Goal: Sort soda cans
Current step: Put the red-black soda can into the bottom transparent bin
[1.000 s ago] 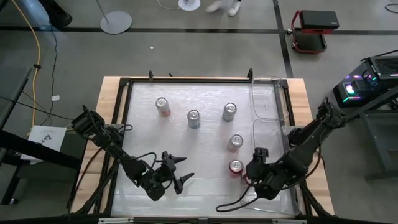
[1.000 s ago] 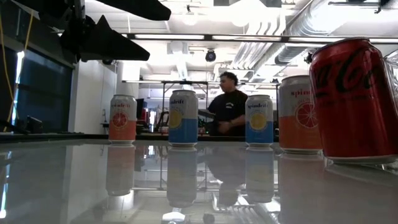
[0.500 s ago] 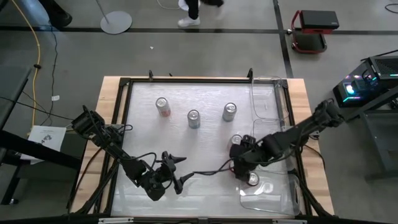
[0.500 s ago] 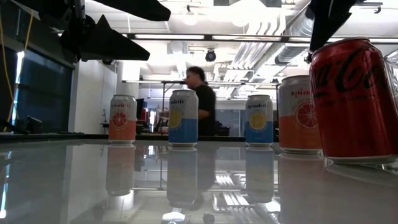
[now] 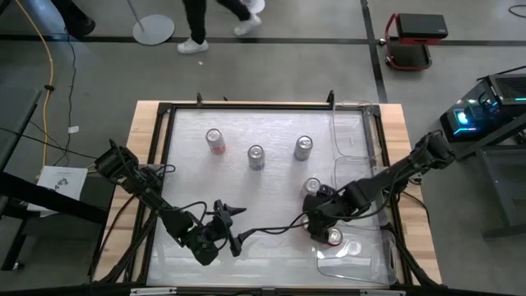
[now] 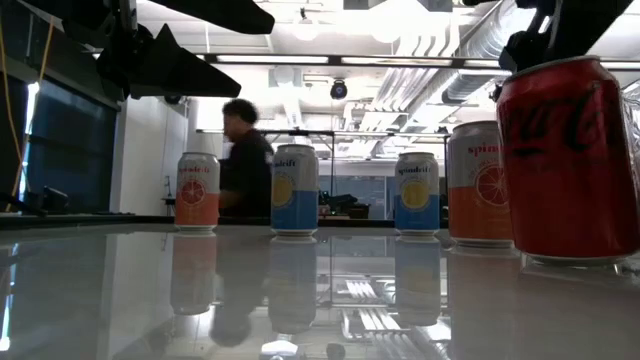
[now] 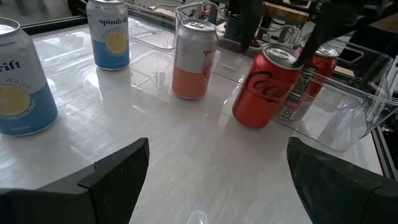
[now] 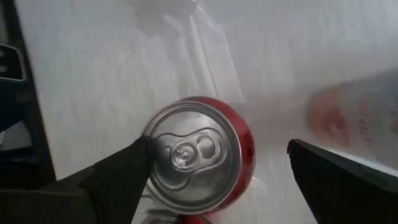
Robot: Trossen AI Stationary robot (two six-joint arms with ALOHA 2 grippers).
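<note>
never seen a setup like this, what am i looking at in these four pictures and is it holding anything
Two dark robot arms work at a table. One camera looks straight down, one sits at table level, and one rides on each wrist. Five drink cans stand on the table: two blue, two orange, and a red can that is tilted. Another red can sits in a clear bin. The right gripper is open around the tilted red can, not closed on it. The left gripper waits open and empty near the table's front edge.
</note>
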